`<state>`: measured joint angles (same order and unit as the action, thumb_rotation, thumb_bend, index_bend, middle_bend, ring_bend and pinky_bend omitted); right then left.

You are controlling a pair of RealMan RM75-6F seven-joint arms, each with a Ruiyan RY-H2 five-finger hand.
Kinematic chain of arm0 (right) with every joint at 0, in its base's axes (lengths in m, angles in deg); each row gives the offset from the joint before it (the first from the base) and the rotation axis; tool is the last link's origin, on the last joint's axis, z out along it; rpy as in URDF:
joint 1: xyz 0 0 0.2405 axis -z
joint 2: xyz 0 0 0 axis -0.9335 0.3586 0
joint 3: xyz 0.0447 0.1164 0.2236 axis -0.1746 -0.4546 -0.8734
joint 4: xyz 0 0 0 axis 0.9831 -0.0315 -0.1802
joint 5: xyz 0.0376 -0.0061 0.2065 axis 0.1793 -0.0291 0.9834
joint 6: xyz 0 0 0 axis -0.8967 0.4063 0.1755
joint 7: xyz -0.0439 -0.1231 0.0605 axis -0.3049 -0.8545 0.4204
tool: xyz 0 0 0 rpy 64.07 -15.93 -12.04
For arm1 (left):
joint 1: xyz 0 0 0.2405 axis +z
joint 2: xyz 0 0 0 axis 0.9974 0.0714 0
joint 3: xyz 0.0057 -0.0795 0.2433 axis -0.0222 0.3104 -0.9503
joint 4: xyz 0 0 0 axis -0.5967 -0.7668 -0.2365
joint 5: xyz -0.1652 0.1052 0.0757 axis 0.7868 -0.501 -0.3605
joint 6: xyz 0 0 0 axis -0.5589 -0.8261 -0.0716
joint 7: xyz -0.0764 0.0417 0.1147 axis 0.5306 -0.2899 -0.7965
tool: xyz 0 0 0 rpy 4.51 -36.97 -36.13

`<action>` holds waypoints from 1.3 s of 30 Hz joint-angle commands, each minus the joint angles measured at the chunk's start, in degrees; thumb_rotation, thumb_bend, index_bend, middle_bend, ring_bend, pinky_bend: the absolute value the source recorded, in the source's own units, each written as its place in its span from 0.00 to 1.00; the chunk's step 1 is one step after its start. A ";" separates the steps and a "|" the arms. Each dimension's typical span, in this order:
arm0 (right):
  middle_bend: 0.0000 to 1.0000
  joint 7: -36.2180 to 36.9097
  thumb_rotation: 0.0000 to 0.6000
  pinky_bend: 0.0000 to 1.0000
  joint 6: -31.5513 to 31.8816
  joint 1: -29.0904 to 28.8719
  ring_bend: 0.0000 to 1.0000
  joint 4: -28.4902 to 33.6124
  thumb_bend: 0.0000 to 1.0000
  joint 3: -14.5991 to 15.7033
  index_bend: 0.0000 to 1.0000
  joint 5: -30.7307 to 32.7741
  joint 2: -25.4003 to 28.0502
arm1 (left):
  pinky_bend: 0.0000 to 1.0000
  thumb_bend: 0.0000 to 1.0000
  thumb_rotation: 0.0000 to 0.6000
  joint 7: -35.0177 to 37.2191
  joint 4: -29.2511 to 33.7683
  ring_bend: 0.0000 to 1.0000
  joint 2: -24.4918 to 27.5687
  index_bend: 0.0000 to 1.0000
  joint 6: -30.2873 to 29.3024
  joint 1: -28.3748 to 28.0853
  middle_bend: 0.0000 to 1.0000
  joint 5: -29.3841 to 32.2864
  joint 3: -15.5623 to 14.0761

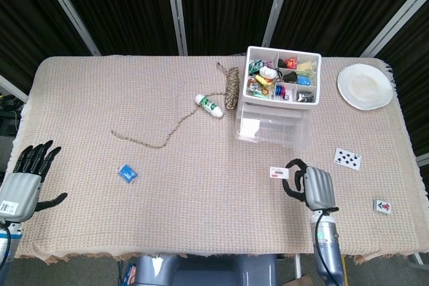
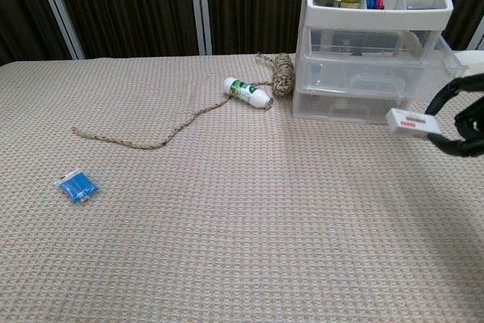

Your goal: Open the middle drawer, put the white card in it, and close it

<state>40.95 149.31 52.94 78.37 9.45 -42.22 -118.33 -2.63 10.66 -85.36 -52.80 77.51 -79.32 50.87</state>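
Note:
My right hand (image 1: 315,187) (image 2: 463,115) pinches the white card (image 1: 279,172) (image 2: 408,122) by one end and holds it above the cloth, in front of the clear drawer unit (image 1: 276,120) (image 2: 372,73). The unit's middle drawer (image 2: 393,79) stands pulled out toward me, and the card hangs just in front of and below its front edge. A tray of small colourful items (image 1: 283,76) tops the unit. My left hand (image 1: 25,179) rests open at the table's near left corner, holding nothing.
A white bottle (image 1: 210,105) (image 2: 248,92), a twine spool (image 1: 231,86) with its loose rope (image 2: 144,135), a blue packet (image 1: 127,173) (image 2: 78,187), a playing card (image 1: 347,158), a small tile (image 1: 382,206) and a white plate (image 1: 364,86) lie on the woven cloth.

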 commanded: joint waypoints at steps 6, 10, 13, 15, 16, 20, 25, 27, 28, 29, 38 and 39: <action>0.84 -6.35 1.00 0.72 1.51 -2.94 0.87 8.60 0.31 -7.51 0.61 2.47 4.94 | 0.00 0.15 1.00 0.33 -0.05 0.00 0.08 0.08 0.20 -0.09 0.00 -0.04 -0.05; 0.84 -10.90 1.00 0.72 1.22 -6.29 0.87 8.26 0.31 -11.47 0.61 6.55 4.89 | 0.00 0.14 1.00 0.50 -0.19 0.00 0.12 0.08 0.14 -0.15 0.00 -0.24 -0.05; 0.84 -13.72 1.00 0.72 1.10 -8.68 0.87 6.87 0.31 -13.73 0.61 9.54 4.35 | 0.00 0.15 1.00 0.59 -0.28 0.00 0.10 0.08 0.15 -0.17 0.00 -0.26 -0.05; 0.84 -15.39 1.00 0.72 1.10 -10.42 0.87 5.57 0.31 -15.18 0.61 11.57 3.80 | 0.00 0.15 1.00 0.67 -0.28 0.00 0.12 0.08 0.19 -0.18 0.00 -0.24 -0.07; 0.84 -16.32 1.00 0.72 1.14 -11.28 0.87 4.70 0.31 -15.72 0.60 12.46 3.49 | 0.00 0.14 1.00 0.68 -0.29 0.00 0.14 0.08 0.22 -0.20 0.00 -0.23 -0.07; 0.84 -18.63 1.00 0.72 1.14 -13.59 0.87 2.10 0.31 -16.87 0.56 14.68 2.57 | 0.00 0.14 1.00 0.80 -0.27 0.00 0.16 0.08 0.32 -0.22 0.00 -0.15 -0.07; 0.84 -19.75 1.00 0.72 0.84 -16.06 0.87 -1.25 0.31 -18.22 0.50 18.56 1.21 | 0.00 0.14 1.00 0.89 -0.26 0.00 0.19 0.08 0.31 -0.22 0.00 -0.14 -0.07; 0.84 -19.71 1.00 0.72 0.83 -16.83 0.87 -2.33 0.30 -18.38 0.45 19.24 0.83 | 0.00 0.14 1.00 0.92 -0.25 0.00 0.19 0.08 0.31 -0.20 0.00 -0.09 -0.07; 0.84 -19.78 1.00 0.72 0.78 -17.13 0.87 -2.70 0.29 -18.25 0.41 19.36 0.78 | 0.00 0.14 1.00 0.91 -0.25 0.00 0.19 0.08 0.34 -0.21 0.00 -0.05 -0.06; 0.84 -20.01 1.00 0.72 0.73 -17.39 0.87 -2.99 0.27 -18.00 0.36 19.39 0.84 | 0.00 0.14 1.00 0.91 -0.26 0.00 0.18 0.08 0.36 -0.23 0.00 -0.01 -0.03; 0.84 -18.97 1.00 0.72 1.22 -17.62 0.87 -2.98 0.25 -16.85 0.20 19.35 2.01 | 0.00 0.15 1.00 0.84 -0.25 0.00 0.14 0.08 0.23 -0.20 0.00 -0.10 -0.05; 0.83 -18.65 1.00 0.71 1.29 -17.51 0.86 -2.80 0.25 -16.70 0.18 19.35 2.20 | 0.00 0.15 1.00 0.81 -0.26 0.00 0.13 0.08 0.22 -0.19 0.00 -0.12 -0.06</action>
<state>22.06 150.50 35.32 75.41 -7.41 -22.82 -116.31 -1.81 10.40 -85.23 -52.58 77.32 -79.43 50.82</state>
